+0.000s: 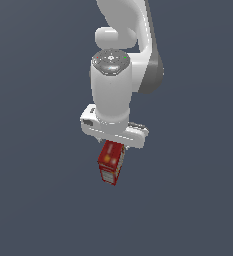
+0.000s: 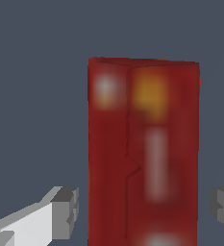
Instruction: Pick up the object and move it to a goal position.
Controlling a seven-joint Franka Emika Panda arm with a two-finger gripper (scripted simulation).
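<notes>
Fingers (image 2: 65, 211) of the gripper (image 2: 144, 209) stand spread on either side of the red box (image 2: 142, 153) with a visible gap at each pad, not clamping it, box between them, directly beneath the white hand (image 1: 114, 129) in the exterior view.

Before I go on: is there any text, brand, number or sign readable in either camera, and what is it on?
None can be read.
Red box: a whitish label panel and yellow-orange spots show in both views, but any print is too blurred to read.
Arm's top cap: small markings and a green dot, too small to read.
Gripper fingers: no markings visible.
</notes>
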